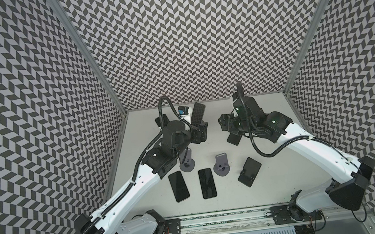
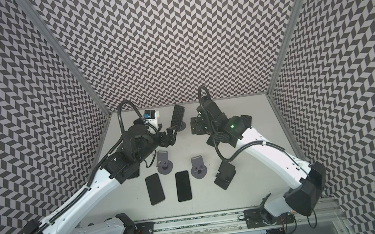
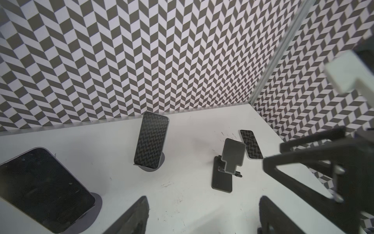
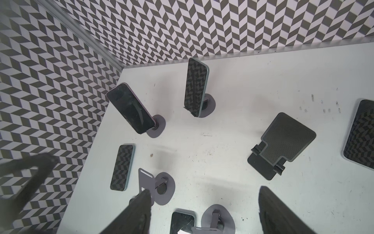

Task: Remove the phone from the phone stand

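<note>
Left gripper point(image 3: 203, 199) hangs released and empty, facing the phone point(image 3: 151, 139) you must lift; phone stand point(image 3: 152, 170) props it tilted. Right gripper point(image 4: 203, 190) likewise released.

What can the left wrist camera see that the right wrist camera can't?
Only the left wrist view shows the back corner post on the robot's right. Only the right wrist view shows two empty grey stands and a flat phone near the left wall. Both show two propped-up phones and a black folding stand.
</note>
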Controlling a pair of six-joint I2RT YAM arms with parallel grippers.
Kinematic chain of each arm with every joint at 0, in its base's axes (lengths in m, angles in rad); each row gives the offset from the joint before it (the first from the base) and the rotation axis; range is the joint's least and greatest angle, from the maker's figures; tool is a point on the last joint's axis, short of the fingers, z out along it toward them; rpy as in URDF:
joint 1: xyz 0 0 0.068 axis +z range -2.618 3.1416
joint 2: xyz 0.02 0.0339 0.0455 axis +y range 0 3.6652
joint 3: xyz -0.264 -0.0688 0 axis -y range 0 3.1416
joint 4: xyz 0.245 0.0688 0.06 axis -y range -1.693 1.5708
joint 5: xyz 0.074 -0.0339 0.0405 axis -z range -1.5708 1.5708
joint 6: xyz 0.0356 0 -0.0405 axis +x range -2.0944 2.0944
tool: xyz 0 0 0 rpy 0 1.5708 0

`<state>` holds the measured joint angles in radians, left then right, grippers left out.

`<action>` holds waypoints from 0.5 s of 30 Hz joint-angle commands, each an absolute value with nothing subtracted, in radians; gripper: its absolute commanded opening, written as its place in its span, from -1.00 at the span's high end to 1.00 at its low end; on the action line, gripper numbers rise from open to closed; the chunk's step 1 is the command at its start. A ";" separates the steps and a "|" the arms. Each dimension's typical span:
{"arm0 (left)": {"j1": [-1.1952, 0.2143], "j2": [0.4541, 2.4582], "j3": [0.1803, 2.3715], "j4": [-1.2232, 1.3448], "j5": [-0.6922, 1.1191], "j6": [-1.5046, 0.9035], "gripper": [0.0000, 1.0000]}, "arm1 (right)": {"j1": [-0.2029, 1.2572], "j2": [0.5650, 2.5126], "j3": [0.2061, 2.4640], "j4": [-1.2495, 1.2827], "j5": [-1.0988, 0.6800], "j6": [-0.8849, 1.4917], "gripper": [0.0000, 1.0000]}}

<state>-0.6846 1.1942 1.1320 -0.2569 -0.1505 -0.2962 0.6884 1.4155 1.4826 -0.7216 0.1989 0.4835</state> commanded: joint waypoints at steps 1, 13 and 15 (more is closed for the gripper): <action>-0.634 1.244 1.190 -0.187 -0.109 -0.250 -0.72 | 0.669 1.364 1.439 -0.590 0.165 0.421 -0.62; -0.452 1.359 1.275 -0.104 0.048 -0.147 -0.80 | 0.583 1.514 1.532 -0.469 0.045 0.385 -0.58; -0.439 1.364 1.269 -0.092 0.065 -0.106 -0.80 | 0.567 1.561 1.580 -0.481 -0.004 0.384 -0.58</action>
<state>-0.4465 1.3567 1.2469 -0.1383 0.0044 -0.1795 0.5884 1.5105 1.5196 -0.5400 0.0639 0.4072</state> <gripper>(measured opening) 0.902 0.792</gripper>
